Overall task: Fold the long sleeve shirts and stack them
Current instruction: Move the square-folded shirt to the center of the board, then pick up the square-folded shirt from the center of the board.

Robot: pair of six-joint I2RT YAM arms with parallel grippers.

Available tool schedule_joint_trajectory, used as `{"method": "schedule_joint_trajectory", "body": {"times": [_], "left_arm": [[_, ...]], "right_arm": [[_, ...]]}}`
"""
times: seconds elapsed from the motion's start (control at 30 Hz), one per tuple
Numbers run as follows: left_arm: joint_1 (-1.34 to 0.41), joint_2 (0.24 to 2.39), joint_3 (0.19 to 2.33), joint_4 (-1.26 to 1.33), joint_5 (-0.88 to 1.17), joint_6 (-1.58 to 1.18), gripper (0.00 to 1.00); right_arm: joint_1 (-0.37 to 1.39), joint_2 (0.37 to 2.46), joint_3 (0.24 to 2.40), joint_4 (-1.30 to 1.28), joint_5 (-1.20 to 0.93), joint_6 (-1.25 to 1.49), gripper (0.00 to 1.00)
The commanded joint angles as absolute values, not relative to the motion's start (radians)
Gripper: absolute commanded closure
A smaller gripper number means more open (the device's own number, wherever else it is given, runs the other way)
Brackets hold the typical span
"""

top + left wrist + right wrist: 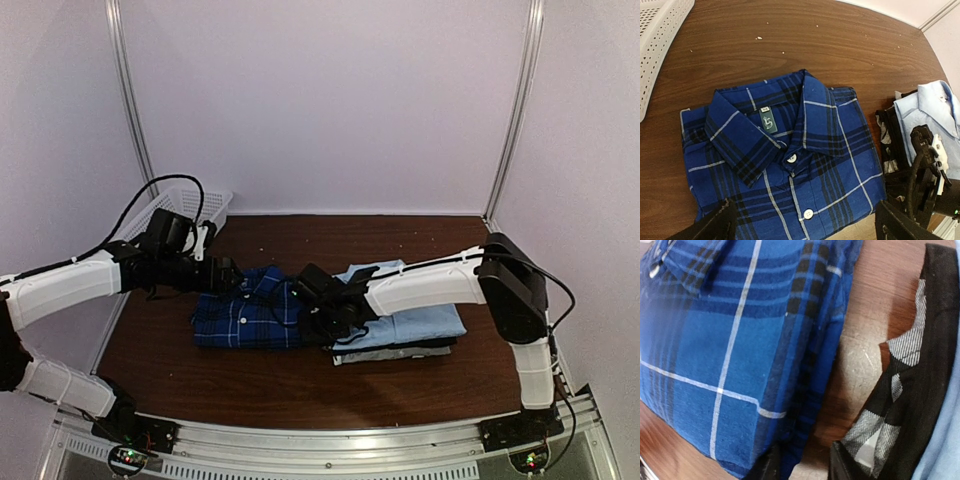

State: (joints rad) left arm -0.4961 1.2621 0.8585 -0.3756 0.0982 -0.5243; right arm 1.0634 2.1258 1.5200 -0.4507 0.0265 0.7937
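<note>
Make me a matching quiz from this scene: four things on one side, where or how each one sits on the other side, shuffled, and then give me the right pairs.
Things:
1. plaid shirt
2. light blue shirt
3. white basket
4. left gripper

Places or states:
A. far left corner of the table
B. top of the stack on the right
C. open, held above the plaid shirt
D. folded, lying alone beside the stack

Pairs: 1-D, 2-B, 3-A, 4-C
</note>
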Motion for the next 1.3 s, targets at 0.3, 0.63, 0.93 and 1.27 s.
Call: {"method": "schedule_joint_trajectory", "body": {"times": [0.3, 0.63, 0.93, 1.27], "left_arm": [[-0.398, 1.278, 0.914, -0.423, 0.056, -0.532, 0.03], [-0.246, 1.34, 0.91, -0.436, 0.107, -0.498, 0.03], [-0.194, 1.454, 0.883, -0.364, 0.159, -0.549, 0.03], [-0.189, 1.57, 0.796, -0.206, 0.24, -0.663, 0.05]], "right_arm": [[1.058, 2.087, 1.605, -0.384, 0.017, 0.753, 0.45], [0.991, 2.097, 1.619, -0.339, -0.016, 0.732, 0.43], [0.945, 2.203, 1.704, -0.341, -0.036, 0.7, 0.42], [0.93, 2.26, 1.711, -0.366, 0.005, 0.688, 0.41]]}}
